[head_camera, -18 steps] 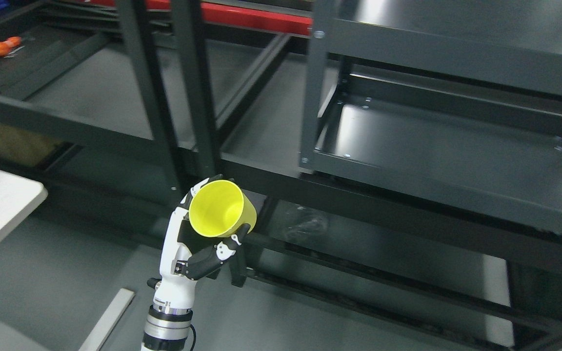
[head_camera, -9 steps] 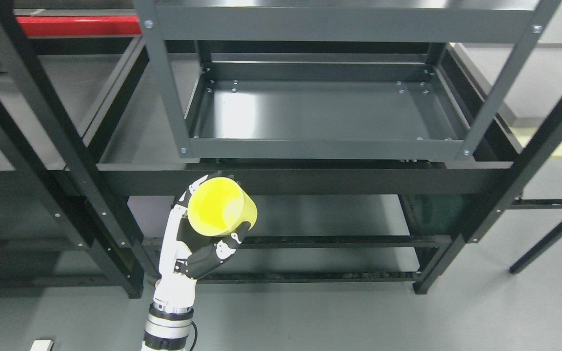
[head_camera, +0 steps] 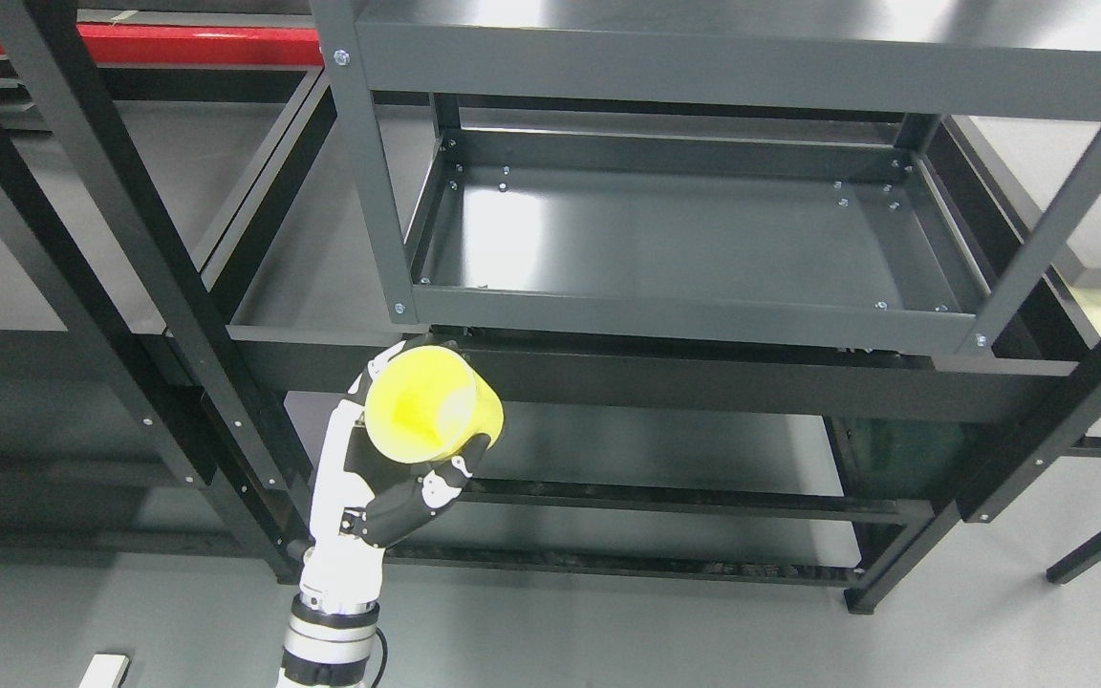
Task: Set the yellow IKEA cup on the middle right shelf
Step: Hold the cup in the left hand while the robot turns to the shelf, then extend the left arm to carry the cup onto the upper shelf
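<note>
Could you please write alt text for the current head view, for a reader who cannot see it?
The left robot hand holds a yellow cup, tilted with its opening toward the camera, in front of a dark metal shelving rack. Up and to the right, the rack's grey middle shelf has nothing on it.

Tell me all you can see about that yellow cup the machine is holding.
The yellow cup looks like plain, smooth plastic, tapering toward its base. It is tilted, its open mouth facing up toward the camera, and looks empty. The left hand grips it, fingers wrapped round its wall. It hangs in the air in front of the dark metal shelf, below the middle tray.
</note>
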Tool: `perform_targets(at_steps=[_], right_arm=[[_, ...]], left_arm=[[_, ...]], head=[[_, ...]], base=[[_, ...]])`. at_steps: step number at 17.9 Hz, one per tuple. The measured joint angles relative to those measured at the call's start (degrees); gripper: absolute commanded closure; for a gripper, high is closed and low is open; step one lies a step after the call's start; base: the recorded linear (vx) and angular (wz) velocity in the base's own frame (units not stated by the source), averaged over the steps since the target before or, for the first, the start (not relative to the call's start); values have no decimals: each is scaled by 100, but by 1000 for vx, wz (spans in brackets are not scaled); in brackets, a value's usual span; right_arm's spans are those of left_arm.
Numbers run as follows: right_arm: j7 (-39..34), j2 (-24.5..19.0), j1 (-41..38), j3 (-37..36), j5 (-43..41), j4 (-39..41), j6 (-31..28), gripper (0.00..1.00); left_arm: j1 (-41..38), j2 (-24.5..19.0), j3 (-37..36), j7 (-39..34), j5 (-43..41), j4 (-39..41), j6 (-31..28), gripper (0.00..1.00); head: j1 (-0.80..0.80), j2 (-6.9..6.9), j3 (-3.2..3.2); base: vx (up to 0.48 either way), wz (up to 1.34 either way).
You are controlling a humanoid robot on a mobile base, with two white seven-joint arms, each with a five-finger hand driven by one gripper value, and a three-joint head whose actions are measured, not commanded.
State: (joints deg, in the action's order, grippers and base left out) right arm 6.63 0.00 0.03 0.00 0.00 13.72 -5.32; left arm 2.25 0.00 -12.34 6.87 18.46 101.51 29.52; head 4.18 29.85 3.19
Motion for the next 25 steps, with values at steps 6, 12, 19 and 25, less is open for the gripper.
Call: perform_targets(at_steps=[6,12,19,25], right_arm=[[-5,0,-3,0,0,0,0,1],[-17,0,-4,0,0,0,0,1],[-1,0,-1,0,0,0,0,1],[6,0,-4,0,0,0,0,1]], left_arm=[[13,0,-37,0,0,0,37,100],[38,0,-230,0,0,2,384,100],[324,0,-864,256,-4,4,553,100],[972,0,-1736,298,-41,-24,356,100]], head=[[0,0,0],[0,0,0],[0,0,0],[0,-1,0]], base=[[109,-191],[171,-63],[183,187],[59,-6]])
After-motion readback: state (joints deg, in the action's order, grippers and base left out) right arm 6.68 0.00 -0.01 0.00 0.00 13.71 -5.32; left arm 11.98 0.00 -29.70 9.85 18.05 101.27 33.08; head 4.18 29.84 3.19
